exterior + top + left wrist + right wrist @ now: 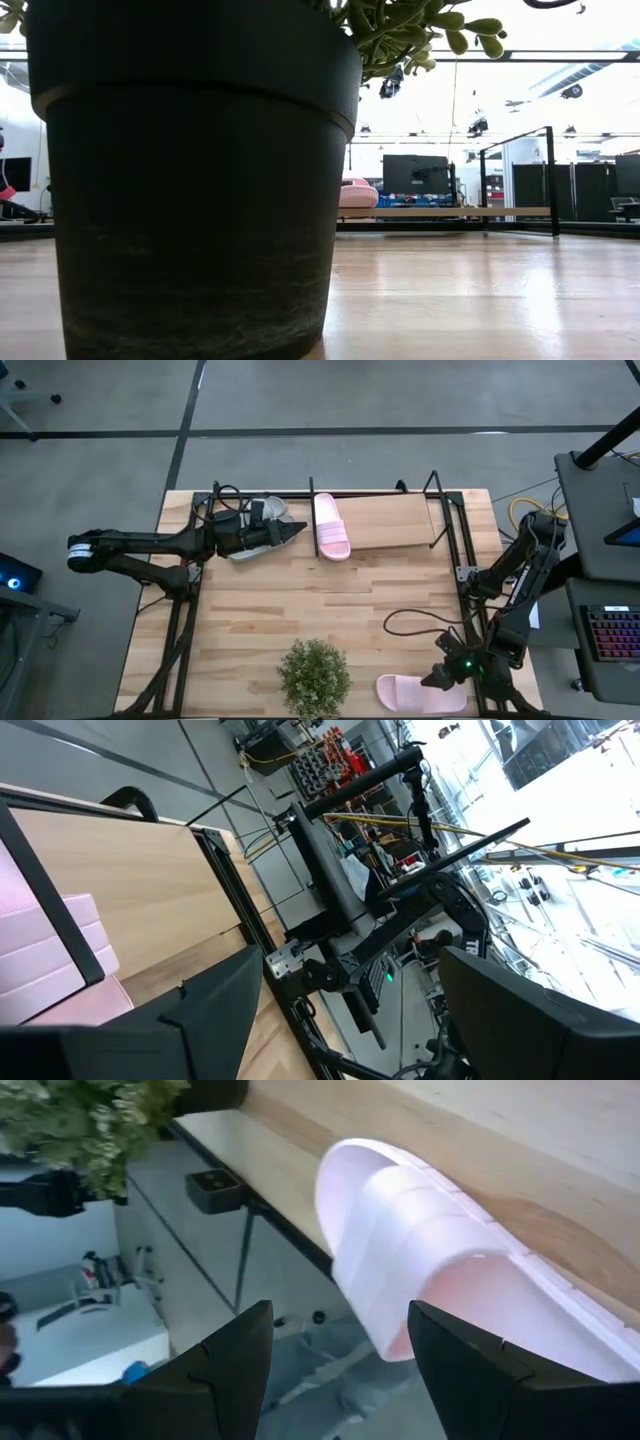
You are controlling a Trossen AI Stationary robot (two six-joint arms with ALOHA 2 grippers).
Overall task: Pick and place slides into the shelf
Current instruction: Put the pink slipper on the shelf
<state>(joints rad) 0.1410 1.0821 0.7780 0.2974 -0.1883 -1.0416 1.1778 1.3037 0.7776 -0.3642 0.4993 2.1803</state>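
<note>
Right pincer [340,1355], released, hovers at a pink slide [420,693] at lower right of the bench [400,590], left pincer [295,532] open by a grey slide [270,510]; one pink slide [331,526] sits shelved, so most remains.

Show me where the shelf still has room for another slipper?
The low light-wood shelf is bare from the pale pink sandal lying on it to its right-hand black uprights. Its left end is crowded: the left gripper reaches beside a light grey sandal.
</note>
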